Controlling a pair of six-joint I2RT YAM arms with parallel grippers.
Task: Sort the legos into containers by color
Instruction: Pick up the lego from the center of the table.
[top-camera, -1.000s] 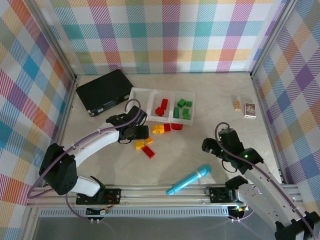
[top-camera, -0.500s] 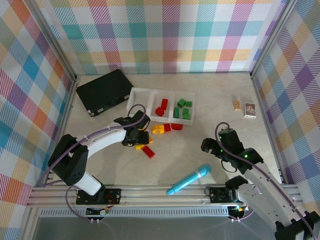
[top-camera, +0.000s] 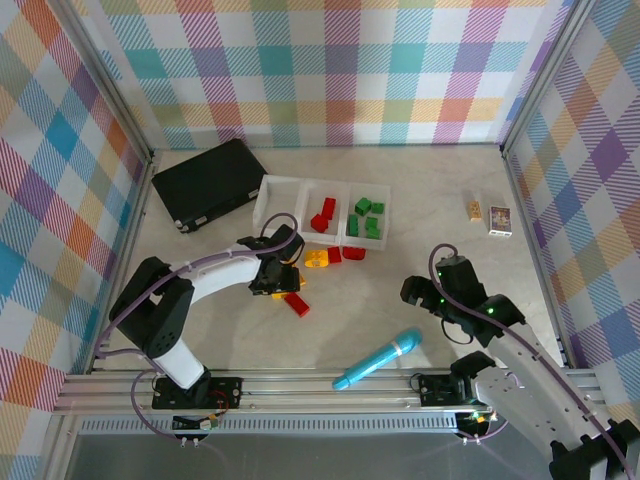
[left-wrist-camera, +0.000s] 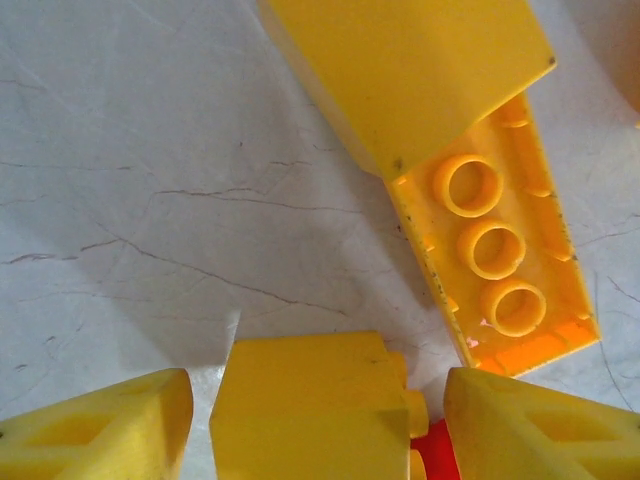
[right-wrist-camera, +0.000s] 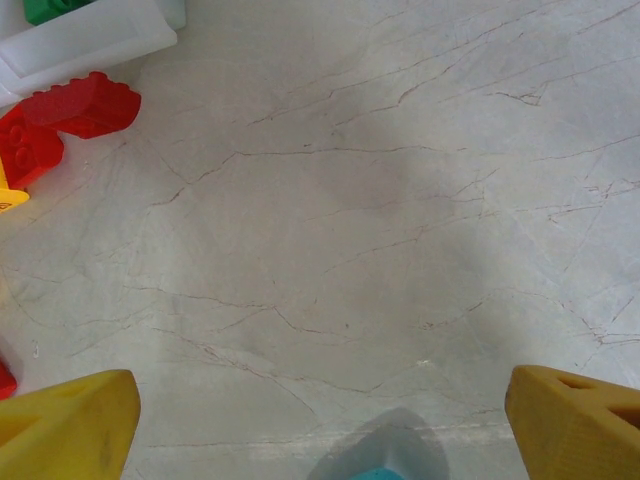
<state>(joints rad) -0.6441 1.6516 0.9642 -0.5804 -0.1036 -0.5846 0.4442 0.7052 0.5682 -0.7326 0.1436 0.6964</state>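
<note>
Left claw (left-wrist-camera: 315, 415), half-open astride small yellow lego (left-wrist-camera: 300, 385), gaps either side: close squarely, lift clear of long yellow lego (left-wrist-camera: 490, 260), destination empty left compartment (top-camera: 283, 197)

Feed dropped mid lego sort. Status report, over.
Left gripper open, straddling a yellow brick, no grip yet. Right gripper open, over table. Red brick crowding the yellow one.

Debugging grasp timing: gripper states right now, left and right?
Left gripper: open, straddling a yellow lego, not clamped.
Right gripper: open, holding nothing.
</note>
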